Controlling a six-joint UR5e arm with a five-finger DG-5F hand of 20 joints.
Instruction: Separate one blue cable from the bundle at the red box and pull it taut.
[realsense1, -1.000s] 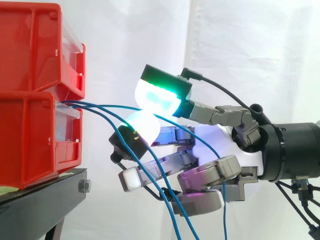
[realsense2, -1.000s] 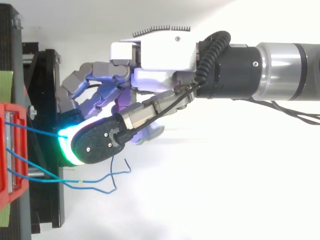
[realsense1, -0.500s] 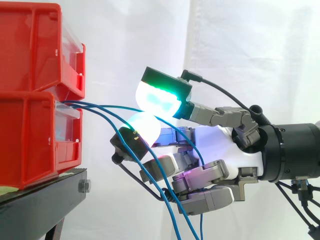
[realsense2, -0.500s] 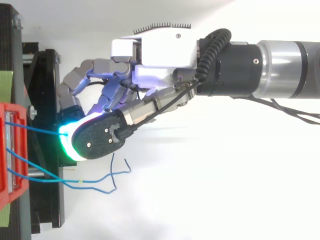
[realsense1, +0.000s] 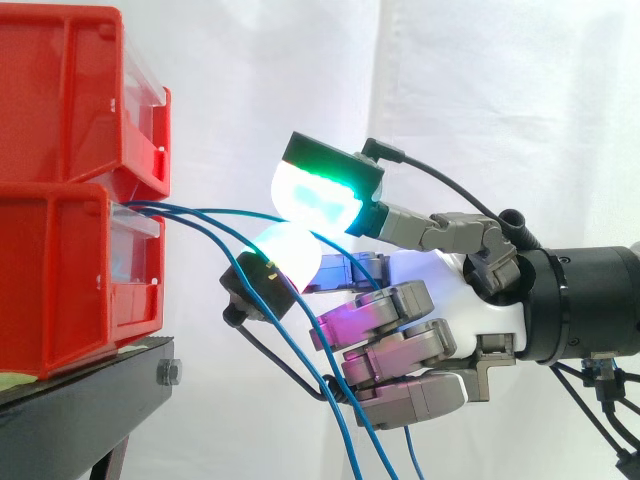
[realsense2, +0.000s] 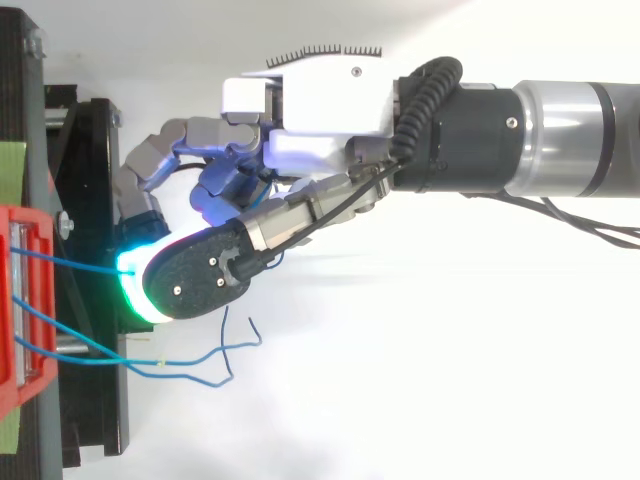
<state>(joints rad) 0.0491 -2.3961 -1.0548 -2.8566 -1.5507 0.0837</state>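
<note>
Two red bins are stacked at the left, and several thin blue cables come out of the lower red bin (realsense1: 60, 280). One blue cable (realsense1: 215, 213) runs nearly level from the bin to my hand (realsense1: 445, 272). It is pinched there between the green-glowing pad (realsense1: 315, 195) above and the white pad (realsense1: 288, 252) below. My other fingers are curled in against the palm. The remaining blue cables (realsense1: 300, 360) sag down past the curled fingers. From above, the pinched cable (realsense2: 70, 262) leads from the bin (realsense2: 20, 300) to the hand (realsense2: 320, 105).
The bins stand on a black stand (realsense1: 80, 400) whose edge lies just left of the hand. Loose cable ends (realsense2: 200, 358) curl in the air beside the stand. A white curtain hangs behind.
The lower fingers have curled in tighter against the palm. The pinch on the top cable and the arm have stayed in place.
</note>
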